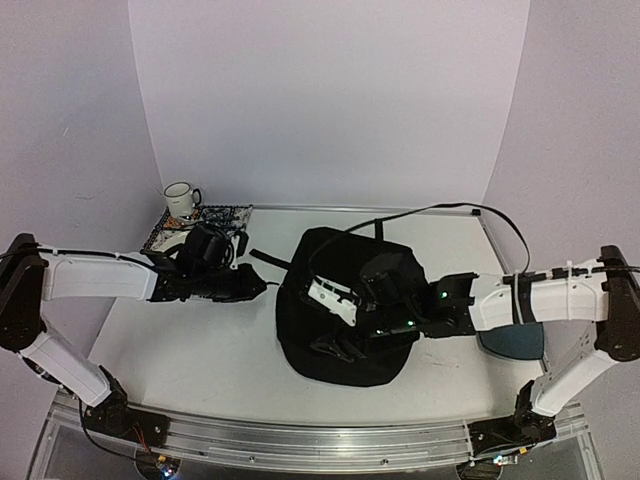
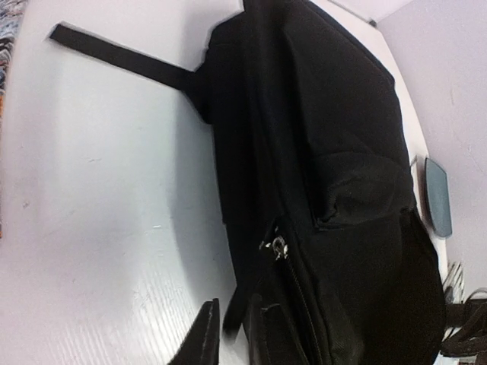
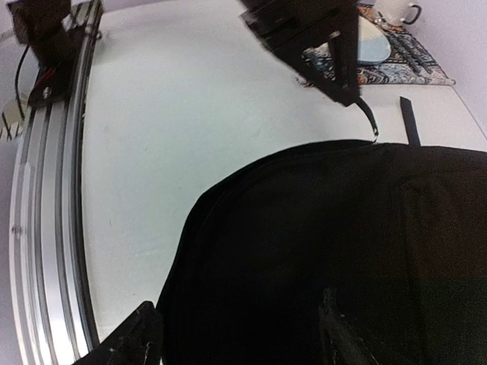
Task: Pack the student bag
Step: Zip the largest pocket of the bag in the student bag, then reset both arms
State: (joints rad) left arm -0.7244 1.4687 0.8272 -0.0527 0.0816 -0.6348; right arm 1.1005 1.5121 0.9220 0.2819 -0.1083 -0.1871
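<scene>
- Centrally on the white table (image 1: 180, 340) lies the student bag (image 1: 345, 330), a soft black heap between the two arms, with one strap (image 2: 122, 55) stretched flat toward the far left.
- Left gripper (image 2: 232, 310): it sits at the bag's left edge with its fingers (image 2: 207, 334) drawn close together, leaving only a slim gap. A narrow dark strip of the bag fills that gap, so it looks pinched. From the right wrist view, a thin black loop runs from its tip down to the bag's rim.
- Right gripper (image 3: 237, 304): its jaws are spread wide and hold nothing. It is low over the bag's black fabric, which fills the space between the fingers; I cannot tell whether they touch it.
- A white mug (image 1: 182, 198) stands on a patterned mat (image 1: 215, 218) at the far left.
- A dark-teal pad (image 1: 515, 342) lies right of the bag.
</scene>
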